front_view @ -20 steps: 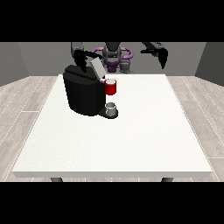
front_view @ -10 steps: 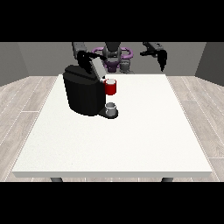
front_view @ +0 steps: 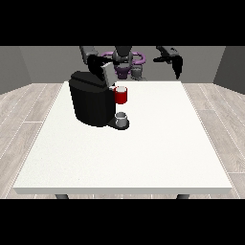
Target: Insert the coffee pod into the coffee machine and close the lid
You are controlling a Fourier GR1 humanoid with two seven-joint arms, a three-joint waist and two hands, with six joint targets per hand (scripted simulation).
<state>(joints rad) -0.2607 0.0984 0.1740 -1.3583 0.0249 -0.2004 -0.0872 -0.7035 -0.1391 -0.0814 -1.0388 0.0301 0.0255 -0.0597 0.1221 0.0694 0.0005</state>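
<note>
The hand at the view's right (front_view: 173, 59) has stayed about where it was a moment ago, just behind the far right corner of the table, and hangs there in the air, well apart from everything; whether its fingers are spread or curled I cannot tell. The hand at the view's left (front_view: 97, 64) sits just behind the top of the black coffee machine (front_view: 91, 99), by the raised lid (front_view: 106, 72), and its fingers are equally unreadable. I cannot pick out the grey pod for certain; a grey thing (front_view: 122, 118) rests at the machine's foot, under a red thing at the machine (front_view: 121, 95). The risk, I'd say, is the lid coming down on no pod. The white table (front_view: 143, 148) stands on pale plank flooring (front_view: 24, 115), with grey walls (front_view: 43, 60) behind.
</note>
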